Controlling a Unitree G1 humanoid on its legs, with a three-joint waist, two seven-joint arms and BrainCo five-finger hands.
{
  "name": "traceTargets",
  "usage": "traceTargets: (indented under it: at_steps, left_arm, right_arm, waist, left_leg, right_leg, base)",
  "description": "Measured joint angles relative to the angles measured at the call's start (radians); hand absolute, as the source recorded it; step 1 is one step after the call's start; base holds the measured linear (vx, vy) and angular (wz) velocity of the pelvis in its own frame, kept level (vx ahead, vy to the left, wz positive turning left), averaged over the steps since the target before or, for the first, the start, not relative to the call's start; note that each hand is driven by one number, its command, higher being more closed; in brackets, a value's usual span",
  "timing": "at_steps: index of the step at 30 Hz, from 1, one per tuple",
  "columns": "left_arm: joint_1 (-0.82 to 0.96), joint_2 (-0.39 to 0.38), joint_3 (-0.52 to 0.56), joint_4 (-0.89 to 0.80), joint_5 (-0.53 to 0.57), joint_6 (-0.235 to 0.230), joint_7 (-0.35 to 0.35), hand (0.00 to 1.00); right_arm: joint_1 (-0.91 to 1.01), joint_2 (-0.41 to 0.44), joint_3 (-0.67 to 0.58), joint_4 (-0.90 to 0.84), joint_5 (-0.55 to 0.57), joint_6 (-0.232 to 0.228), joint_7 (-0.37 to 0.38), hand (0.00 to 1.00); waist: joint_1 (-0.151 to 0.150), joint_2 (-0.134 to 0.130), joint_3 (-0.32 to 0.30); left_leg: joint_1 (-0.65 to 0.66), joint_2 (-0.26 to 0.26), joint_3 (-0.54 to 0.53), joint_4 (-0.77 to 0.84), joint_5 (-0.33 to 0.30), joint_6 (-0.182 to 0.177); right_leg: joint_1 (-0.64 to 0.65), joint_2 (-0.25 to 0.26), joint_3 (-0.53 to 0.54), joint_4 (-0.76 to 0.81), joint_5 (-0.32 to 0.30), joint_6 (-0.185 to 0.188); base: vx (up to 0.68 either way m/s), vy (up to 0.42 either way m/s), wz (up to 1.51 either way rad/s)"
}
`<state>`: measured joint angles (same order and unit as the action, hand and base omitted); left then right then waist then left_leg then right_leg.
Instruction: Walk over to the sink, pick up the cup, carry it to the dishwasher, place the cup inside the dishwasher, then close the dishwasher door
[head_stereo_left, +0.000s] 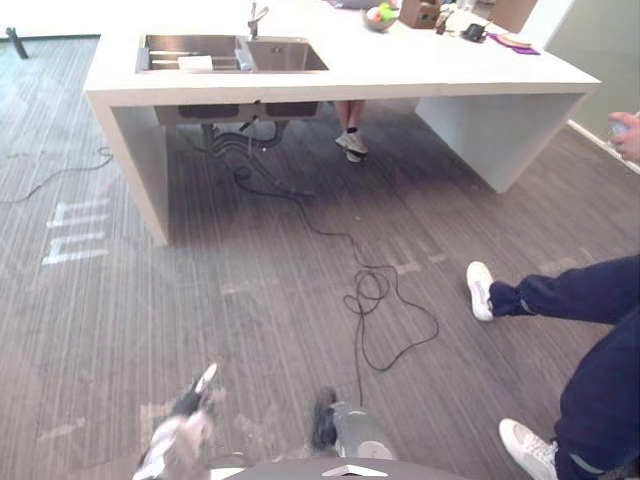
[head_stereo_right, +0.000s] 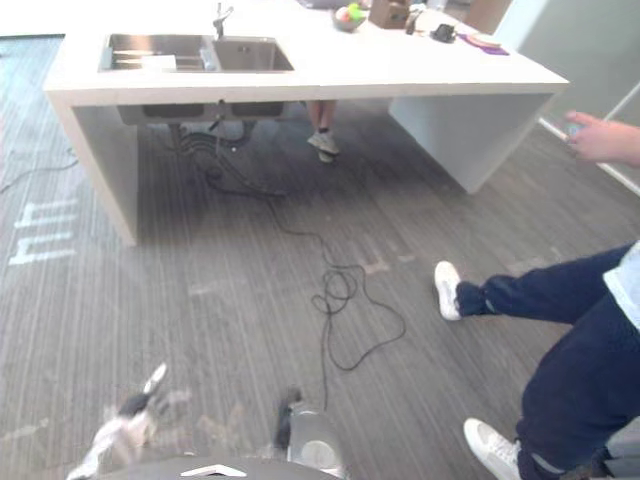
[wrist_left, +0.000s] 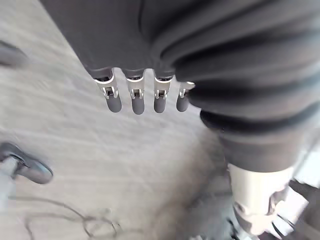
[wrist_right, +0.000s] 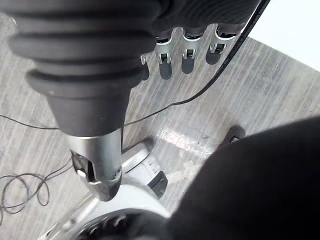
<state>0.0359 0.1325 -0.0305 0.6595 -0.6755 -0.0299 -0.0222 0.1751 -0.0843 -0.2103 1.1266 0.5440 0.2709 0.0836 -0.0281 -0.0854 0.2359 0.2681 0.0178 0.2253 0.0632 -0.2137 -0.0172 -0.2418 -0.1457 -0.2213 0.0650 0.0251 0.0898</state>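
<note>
Grey floor (head_stereo_left: 250, 300), white lettering (head_stereo_left: 75, 232), sink (head_stereo_left: 290, 55)

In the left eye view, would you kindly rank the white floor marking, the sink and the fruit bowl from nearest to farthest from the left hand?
1. White floor marking, on the floor left of the left hand.
2. Sink, at the counter's left end.
3. Fruit bowl, at the counter's back, further right.

A white counter (head_stereo_left: 400, 70) stands on grey striped flooring (head_stereo_left: 250, 300), its top brightly lit. White markings (head_stereo_left: 75, 232) show on the floor to its left. A pale wall (head_stereo_left: 600, 40) rises beyond its right end.
</note>
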Motion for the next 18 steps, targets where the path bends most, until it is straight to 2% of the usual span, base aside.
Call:
traceTargets:
  at_steps: [1,2,3,5,6,7,9,10,11,12,13,14,15,16,17,18]
  left_arm:
    - [-0.006,-0.004,-0.011,-0.04,-0.002,0.001,0.005,0.0]
    - [-0.002,-0.011,-0.014,-0.111,-0.012,0.009,0.012,0.0]
    - [-0.002,-0.018,-0.013,-0.153,-0.022,0.019,0.016,0.0]
    - [-0.004,-0.02,-0.025,-0.184,-0.029,0.036,0.016,0.0]
    - [-0.005,-0.019,-0.036,-0.204,-0.028,0.038,0.015,0.0]
    - [-0.001,-0.019,-0.058,-0.215,-0.018,0.037,0.013,0.0]
    - [0.016,-0.028,-0.069,-0.216,0.001,0.033,0.011,0.0]
    - [0.045,-0.031,-0.103,-0.216,0.02,0.028,0.01,0.0]
    - [0.053,-0.031,-0.112,-0.216,0.026,0.028,0.006,0.0]
    - [0.061,-0.039,-0.141,-0.217,0.031,0.026,-0.01,0.0]
    - [0.061,-0.043,-0.152,-0.217,0.031,0.026,-0.016,0.0]
    - [0.06,-0.054,-0.164,-0.223,0.031,0.027,-0.028,0.0]
    - [0.064,-0.06,-0.168,-0.262,0.031,0.029,-0.038,0.0]
    - [0.064,-0.062,-0.167,-0.295,0.03,0.029,-0.043,0.0]
    - [0.064,-0.057,-0.166,-0.374,0.03,0.029,-0.052,0.0]
    - [0.064,-0.048,-0.159,-0.455,0.029,0.027,-0.054,0.0]
  right_arm:
    - [0.004,0.003,-0.004,0.001,0.0,0.001,0.0,0.0]
    - [0.017,0.01,-0.028,0.001,0.0,0.006,0.0,0.0]
    - [0.023,0.014,-0.073,0.001,0.001,0.011,0.0,0.0]
    - [0.029,-0.004,-0.123,-0.007,0.009,0.01,0.013,0.0]
    - [0.027,-0.011,-0.157,-0.009,0.018,0.01,0.02,0.0]
    - [0.015,-0.018,-0.181,-0.01,0.029,0.009,0.024,0.0]
    - [0.004,-0.028,-0.199,-0.007,0.044,0.011,0.027,0.0]
    - [0.004,-0.03,-0.208,-0.001,0.051,0.019,0.04,0.0]
    - [0.004,-0.032,-0.216,0.001,0.056,0.019,0.044,0.0]
    - [0.0,-0.042,-0.232,0.013,0.058,0.01,0.047,0.0]
    - [-0.003,-0.046,-0.234,0.021,0.058,0.0,0.047,0.0]
    - [-0.006,-0.056,-0.228,0.026,0.056,-0.022,0.047,0.0]
    - [-0.024,-0.073,-0.213,0.029,0.057,-0.047,0.047,0.0]
    - [-0.03,-0.079,-0.203,0.029,0.058,-0.057,0.047,0.0]
    - [-0.043,-0.095,-0.193,0.029,0.058,-0.075,0.047,0.0]
    - [-0.055,-0.107,-0.183,0.028,0.057,-0.09,0.049,0.0]
  waist:
    - [-0.005,-0.001,0.002]
    - [-0.014,-0.001,0.002]
    - [-0.013,0.006,0.004]
    - [-0.027,0.066,0.008]
    - [-0.031,0.094,0.003]
    - [-0.02,0.117,-0.007]
    - [-0.017,0.118,-0.013]
    - [-0.017,0.119,-0.045]
    - [-0.017,0.125,-0.057]
    - [-0.011,0.142,-0.07]
    - [-0.007,0.149,-0.069]
    - [-0.005,0.172,-0.058]
    - [0.009,0.181,-0.037]
    - [0.015,0.193,-0.028]
    - [0.029,0.192,-0.011]
    - [0.057,0.19,-0.01]
  left_leg:
    - [0.009,-0.004,-0.009,0.006,-0.013,-0.005]
    - [0.04,-0.008,-0.03,0.013,-0.046,-0.024]
    - [0.076,0.006,-0.056,0.039,-0.091,-0.044]
    - [0.082,0.057,-0.097,0.077,-0.135,-0.054]
    - [0.088,0.086,-0.132,0.096,-0.161,-0.049]
    - [0.096,0.105,-0.177,0.131,-0.159,-0.047]
    - [0.082,0.121,-0.191,0.199,-0.158,-0.043]
    - [0.019,0.137,-0.222,0.324,-0.155,-0.037]
    - [-0.013,0.147,-0.235,0.386,-0.151,-0.03]
    - [-0.087,0.169,-0.259,0.532,-0.111,-0.037]
    - [-0.123,0.181,-0.26,0.609,-0.067,-0.052]
    - [-0.206,0.215,-0.251,0.793,0.102,-0.03]
    - [-0.307,0.222,-0.255,0.987,0.089,-0.011]
    - [-0.359,0.206,-0.251,1.065,0.055,-0.008]
    - [-0.446,0.143,-0.234,1.118,-0.004,-0.002]
    - [-0.52,0.092,-0.177,1.052,-0.039,0.0]
  right_leg:
    - [-0.002,-0.012,0.007,-0.01,0.0,0.0]
    - [0.009,-0.024,0.021,-0.012,-0.011,0.005]
    - [0.036,-0.021,0.035,0.008,0.047,0.009]
    - [0.016,0.016,0.03,0.117,0.057,0.008]
    - [-0.006,0.04,0.046,0.214,0.047,-0.007]
    - [-0.037,0.054,0.056,0.349,-0.023,-0.055]
    - [-0.048,0.05,0.043,0.431,-0.096,-0.063]
    - [-0.06,0.041,0.015,0.498,-0.166,-0.067]
    - [-0.057,0.043,0.002,0.51,-0.186,-0.074]
    - [-0.037,0.049,-0.024,0.518,-0.225,-0.082]
    - [-0.018,0.054,-0.038,0.513,-0.24,-0.087]
    - [0.06,0.089,-0.053,0.461,-0.262,-0.105]
    - [0.149,0.112,-0.056,0.388,-0.262,-0.116]
    - [0.195,0.121,-0.054,0.353,-0.263,-0.118]
    - [0.277,0.119,-0.051,0.292,-0.263,-0.117]
    - [0.338,0.108,-0.04,0.237,-0.254,-0.11]
  base:
    - [0.32,-0.194,0.31]
    - [0.51,-0.281,0.33]
    - [0.55,-0.272,0.31]
    - [0.51,-0.225,0.43]
    - [0.63,-0.305,0.65]
    - [0.62,-0.322,0.5]
    - [0.44,-0.259,0.35]
    - [0.47,-0.26,0.46]
    - [0.54,-0.268,0.53]
    - [0.36,-0.142,0.34]
    - [0.45,-0.189,0.41]
    - [0.46,-0.162,0.32]
    - [0.46,-0.143,0.28]
    - [0.46,-0.068,0.1]
    - [0.45,-0.023,-0.21]
    - [0.44,-0.005,-0.4]
